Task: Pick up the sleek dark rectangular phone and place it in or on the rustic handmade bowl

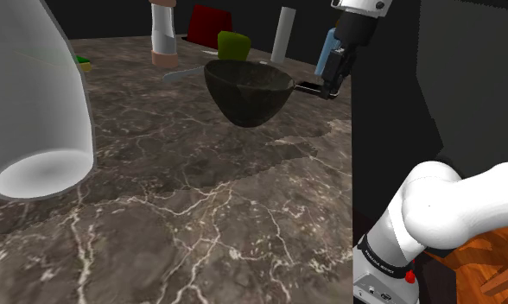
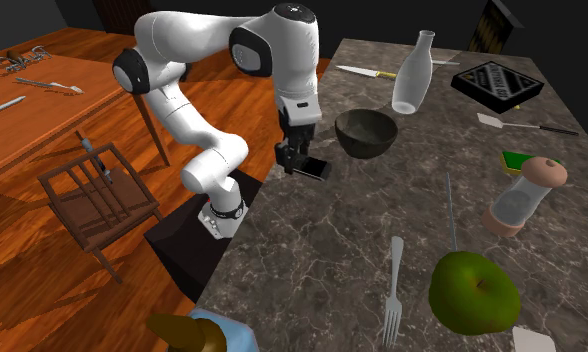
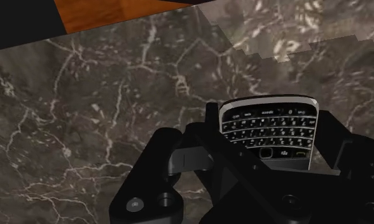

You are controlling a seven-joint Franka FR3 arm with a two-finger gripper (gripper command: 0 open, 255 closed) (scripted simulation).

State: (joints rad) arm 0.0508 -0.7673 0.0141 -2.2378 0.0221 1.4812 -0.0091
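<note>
Dark phone [image 3: 268,127] with a small keypad and a silvery rim, flat and face up, clasped by its long sides between the black fingers [image 3: 338,140] of the gripper [image 2: 296,160]. Hangs by the marble table's [image 2: 312,270] edge on the stand side, close to rim height of the bowl [image 1: 248,93] in the shoulder view. Pokes out of the claw with its long axis roughly level, aimed toward that dark, rough-walled bowl. Bowl just beside it, toward the shoulder view's left and the second exterior view's upper right. Near, yet apart, with a narrow gap between phone tip and bowl wall.

By judgement, calls for a lift above the rim first, then a short carry along the phone's own axis to a spot over the hollow. Only one arm here, so no choice of hand.

Hard to make out:
- any clearance between phone and marble;
- the pads' actual contact, buried under the hand's black body in the wrist view;
- the phone's near end, cut off behind that same body.
</note>
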